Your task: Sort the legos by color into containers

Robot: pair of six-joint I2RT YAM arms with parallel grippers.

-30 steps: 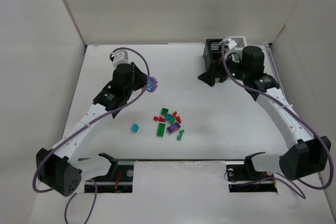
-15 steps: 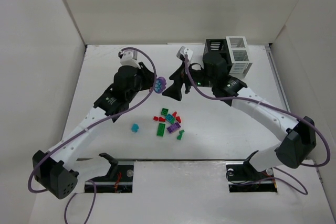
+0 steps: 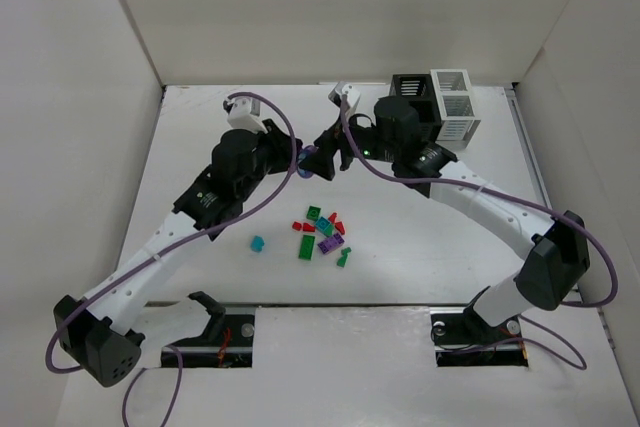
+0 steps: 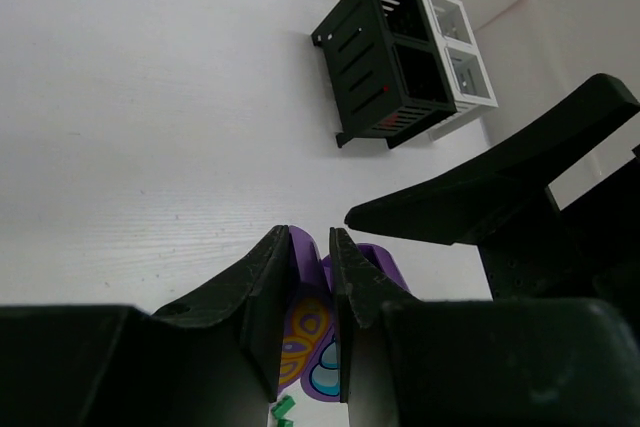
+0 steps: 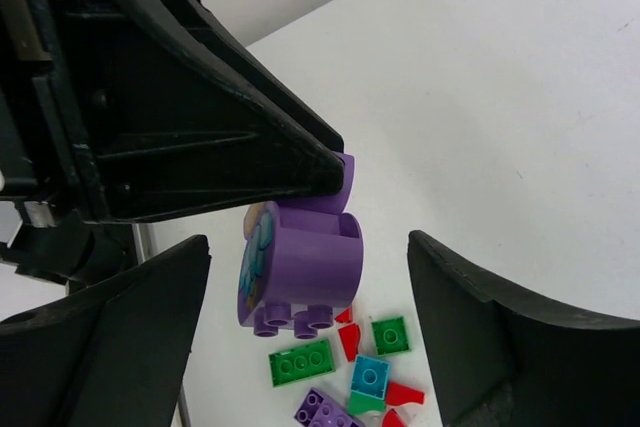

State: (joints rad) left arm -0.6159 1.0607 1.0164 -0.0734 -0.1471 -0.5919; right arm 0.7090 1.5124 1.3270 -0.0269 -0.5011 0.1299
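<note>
Bright, even white light, soft faint shadows, sharp overhead view, wrist-view foregrounds dark, slightly blurred

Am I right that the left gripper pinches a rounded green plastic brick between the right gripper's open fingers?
The rounded plastic brick in the left gripper is purple, not green, as the right wrist view shows; the right gripper is open around it.

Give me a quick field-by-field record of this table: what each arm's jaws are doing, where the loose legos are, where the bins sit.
left jaws: shut on the purple brick, held off the table
right jaws: open, flanking that brick, not gripping
loose legos: mid-table cluster, green, red, purple, teal
lone teal brick: left of the cluster
bins: black bin and white bin joined, far right
</note>
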